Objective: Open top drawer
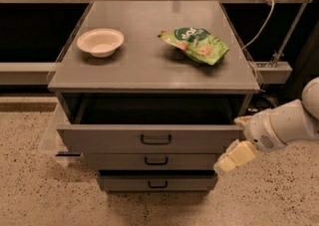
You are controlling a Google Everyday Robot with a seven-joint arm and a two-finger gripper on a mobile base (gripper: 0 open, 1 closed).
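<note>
Top drawer [109, 140] pulled out below desk [149, 65] top, gripper [230, 142] at lower right by its right end, jaws apart, holding nothing

You're looking at matt grey metal on the top drawer [99, 139] and a smooth cabinet top [149, 63] with a faint sheen. Bag [197, 45]: glossy plastic. Bowl [100, 42]: matt. Gripper [234, 145], at the drawer's right corner: smooth cream plastic. Floor [30, 190]: speckled.

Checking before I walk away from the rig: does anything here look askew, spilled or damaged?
Nothing stands out. The top drawer is pulled out straight, the bowl sits upright and the green snack bag lies on the cabinet top with nothing spilled. The hand is by the drawer's right front corner.
</note>
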